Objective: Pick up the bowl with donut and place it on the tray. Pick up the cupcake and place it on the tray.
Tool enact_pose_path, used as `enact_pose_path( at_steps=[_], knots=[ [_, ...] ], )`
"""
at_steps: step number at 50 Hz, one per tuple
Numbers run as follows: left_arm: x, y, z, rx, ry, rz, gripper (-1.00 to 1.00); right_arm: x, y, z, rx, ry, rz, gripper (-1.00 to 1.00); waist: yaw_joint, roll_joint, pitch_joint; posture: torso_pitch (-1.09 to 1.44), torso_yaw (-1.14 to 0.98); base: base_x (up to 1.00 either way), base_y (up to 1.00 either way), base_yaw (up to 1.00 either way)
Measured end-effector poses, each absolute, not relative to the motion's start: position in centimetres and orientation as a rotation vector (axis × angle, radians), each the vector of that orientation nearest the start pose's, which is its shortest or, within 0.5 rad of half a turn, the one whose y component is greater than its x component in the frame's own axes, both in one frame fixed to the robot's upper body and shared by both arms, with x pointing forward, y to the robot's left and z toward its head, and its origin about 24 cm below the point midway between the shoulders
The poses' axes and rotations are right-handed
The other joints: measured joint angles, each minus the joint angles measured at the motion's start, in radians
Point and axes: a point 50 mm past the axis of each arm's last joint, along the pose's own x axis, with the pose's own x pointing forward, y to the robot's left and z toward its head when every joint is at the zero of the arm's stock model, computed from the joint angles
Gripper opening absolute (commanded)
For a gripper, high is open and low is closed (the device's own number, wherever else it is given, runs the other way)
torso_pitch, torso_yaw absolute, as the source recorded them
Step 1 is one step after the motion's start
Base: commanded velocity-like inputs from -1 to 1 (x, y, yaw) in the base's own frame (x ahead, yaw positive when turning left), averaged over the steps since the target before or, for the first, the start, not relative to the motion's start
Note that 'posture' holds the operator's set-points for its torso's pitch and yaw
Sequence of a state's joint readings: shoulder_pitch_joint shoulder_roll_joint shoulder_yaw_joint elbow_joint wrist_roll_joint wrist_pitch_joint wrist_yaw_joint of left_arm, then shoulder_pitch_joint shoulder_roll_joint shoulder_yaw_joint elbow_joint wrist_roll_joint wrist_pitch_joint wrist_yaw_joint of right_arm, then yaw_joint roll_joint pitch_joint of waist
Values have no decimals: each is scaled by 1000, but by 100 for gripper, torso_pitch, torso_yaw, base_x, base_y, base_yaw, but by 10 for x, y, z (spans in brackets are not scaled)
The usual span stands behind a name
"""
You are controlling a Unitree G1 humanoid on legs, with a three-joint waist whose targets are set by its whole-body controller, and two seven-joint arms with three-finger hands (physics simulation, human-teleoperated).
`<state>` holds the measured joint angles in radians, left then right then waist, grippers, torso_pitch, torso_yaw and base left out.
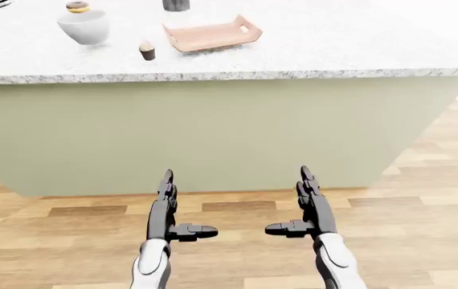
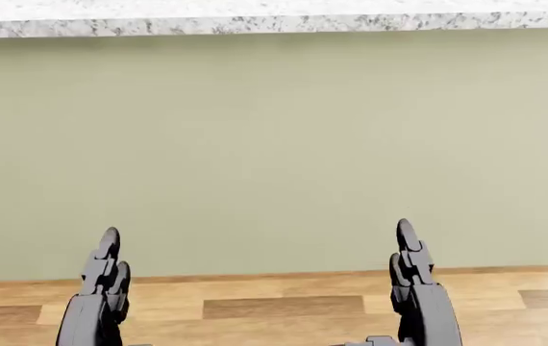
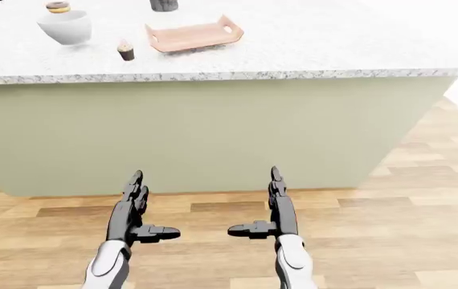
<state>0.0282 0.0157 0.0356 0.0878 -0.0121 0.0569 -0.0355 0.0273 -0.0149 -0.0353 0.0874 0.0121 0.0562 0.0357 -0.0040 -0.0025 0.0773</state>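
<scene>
On the counter [image 1: 309, 42]: bowl with donut [image 1: 83, 24], cupcake [image 1: 147, 50], tray [image 1: 211, 34], all apart.
Our hands: left hand [image 1: 167, 208], right hand [image 1: 307, 205] spread, empty, low.
Risk: we judge a far reach could tip the bowl.

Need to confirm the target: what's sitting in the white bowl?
A donut rests at the top of the bowl, poking above the rim. The bowl's wall hides whatever lies below the donut. The cupcake stands apart, between the bowl and the tray.

Bright, even, sharp renders with faint shadows.
</scene>
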Motion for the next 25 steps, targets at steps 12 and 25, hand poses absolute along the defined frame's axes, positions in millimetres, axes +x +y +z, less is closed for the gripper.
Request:
enact_pose_path(
  at_steps=[12,25],
  knots=[
    [239,155,40,-3,57,-22,100,244,-158,36,22,49,22,100,8,-4,-56,0,0,0,0,0],
    [245,154,114,9,-71,-29,100,259,-155,96,-9,-58,26,100,10,-3,-75,0,0,0,0,0]
  ],
)
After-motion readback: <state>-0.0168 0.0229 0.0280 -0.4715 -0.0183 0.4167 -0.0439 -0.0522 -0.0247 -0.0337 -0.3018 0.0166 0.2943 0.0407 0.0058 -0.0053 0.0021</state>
